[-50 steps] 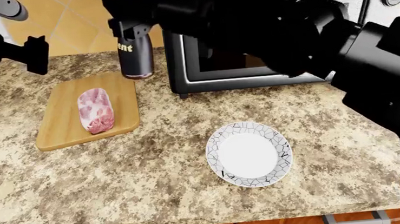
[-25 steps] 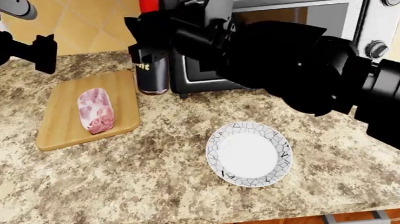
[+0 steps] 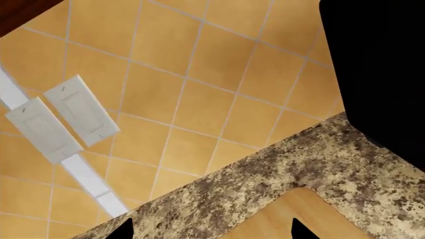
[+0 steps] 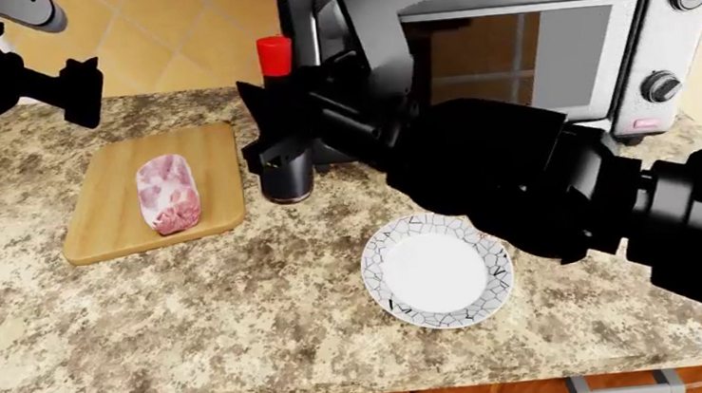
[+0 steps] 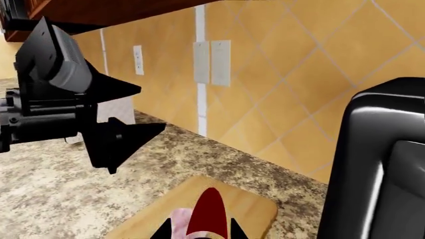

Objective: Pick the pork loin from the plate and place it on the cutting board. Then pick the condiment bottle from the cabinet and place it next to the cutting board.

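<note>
We see the slim dark brown-black condiment bottle with a red cap [image 4: 280,131] held upright above the speckled granite table [image 4: 208,304], just off the 3 o'clock edge of the light tan rectangular wooden cutting board [image 4: 110,203] and apart from it by a narrow strip of stone. The right gripper [image 4: 281,150] wraps the bottle's body, jaws clenched on it; in the right wrist view the red cap rises between the two dark jaw tips. The short log of pink-red marbled pork loin [image 4: 168,193] lies lengthwise on the board, pointing from 12 to 6 o'clock. At about 4 o'clock from the bottle, well apart, sits the small round white plate with a grey cracked-line rim [image 4: 387,241], bare. Behind the bottle at 1 o'clock stands a silver toaster oven [image 4: 641,28]. The left gripper [image 4: 78,92] hovers over the table's far edge, at 11 o'clock from the board, touching nothing; we cannot tell how its jaws stand.
</note>
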Controlling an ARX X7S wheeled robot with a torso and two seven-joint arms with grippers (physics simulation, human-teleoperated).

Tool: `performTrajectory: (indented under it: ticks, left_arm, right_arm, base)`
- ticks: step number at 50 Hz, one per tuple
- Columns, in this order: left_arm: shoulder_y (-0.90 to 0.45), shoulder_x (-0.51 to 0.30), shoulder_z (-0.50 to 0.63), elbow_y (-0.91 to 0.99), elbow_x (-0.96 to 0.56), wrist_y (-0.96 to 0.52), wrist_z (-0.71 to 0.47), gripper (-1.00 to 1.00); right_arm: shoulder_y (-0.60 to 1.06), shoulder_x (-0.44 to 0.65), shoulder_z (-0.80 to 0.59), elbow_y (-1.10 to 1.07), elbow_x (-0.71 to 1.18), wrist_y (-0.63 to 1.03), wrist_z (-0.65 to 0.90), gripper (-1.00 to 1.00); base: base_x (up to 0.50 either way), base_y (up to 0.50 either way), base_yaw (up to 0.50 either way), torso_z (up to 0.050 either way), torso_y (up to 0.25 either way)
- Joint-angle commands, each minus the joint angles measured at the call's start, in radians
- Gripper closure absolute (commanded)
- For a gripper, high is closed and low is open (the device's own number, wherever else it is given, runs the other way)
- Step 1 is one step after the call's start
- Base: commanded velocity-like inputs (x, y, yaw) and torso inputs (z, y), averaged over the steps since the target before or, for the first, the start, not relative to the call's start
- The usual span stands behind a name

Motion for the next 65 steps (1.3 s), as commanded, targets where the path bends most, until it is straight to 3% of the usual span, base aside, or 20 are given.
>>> performTrajectory:
  ticks: [1,65]
  left_arm:
    - [0.006,-0.003,-0.003,0.003,-0.003,0.001,-0.001,-1.00]
    - [0.020,-0.017,-0.007,0.033,-0.013,-0.010,-0.002,-1.00]
  right_arm:
    - [-0.058,-0.018,0.000,0.022,-0.084,-0.062,0.011,1.00]
    - [-0.200,-0.066,-0.015,0.111,-0.218,-0.161,0.055,1.00]
  base:
    - [0.00,0.00,0.00,0.000,0.000]
    - [0.00,0.00,0.00,0.000,0.000]
